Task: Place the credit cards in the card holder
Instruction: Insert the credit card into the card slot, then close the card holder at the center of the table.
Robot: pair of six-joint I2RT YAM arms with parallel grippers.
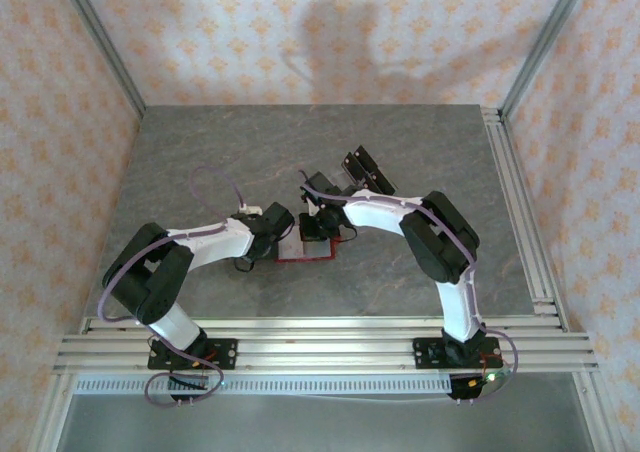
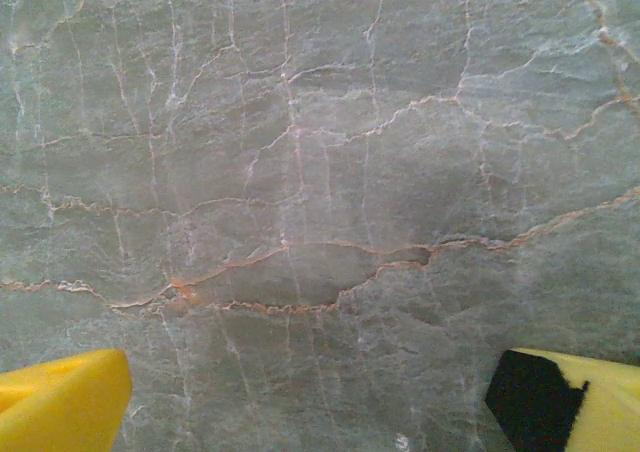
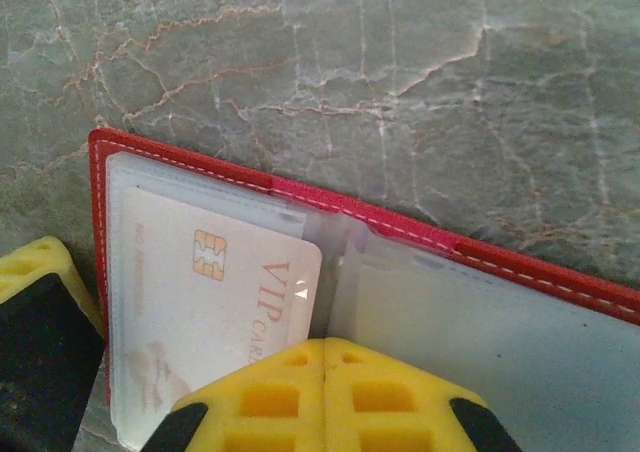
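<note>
Your right gripper [image 3: 325,357] is closed tight at the fold of the red card holder [image 3: 190,157], spread open on the desk [image 2: 320,172] — one credit card [image 3: 200,292] sits in its clear pocket [image 3: 125,302] beside the fold — while your left gripper [image 2: 305,387] hangs wide open over the desk.

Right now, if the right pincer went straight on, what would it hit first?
Probably the open card holder, at its centre fold beside the pocketed credit card; the right pincer looks close, depth unclear.

White-shelled arms [image 1: 205,240] with black joints, purple cables [image 1: 215,177], yellow claw fingers [image 3: 270,397].
</note>
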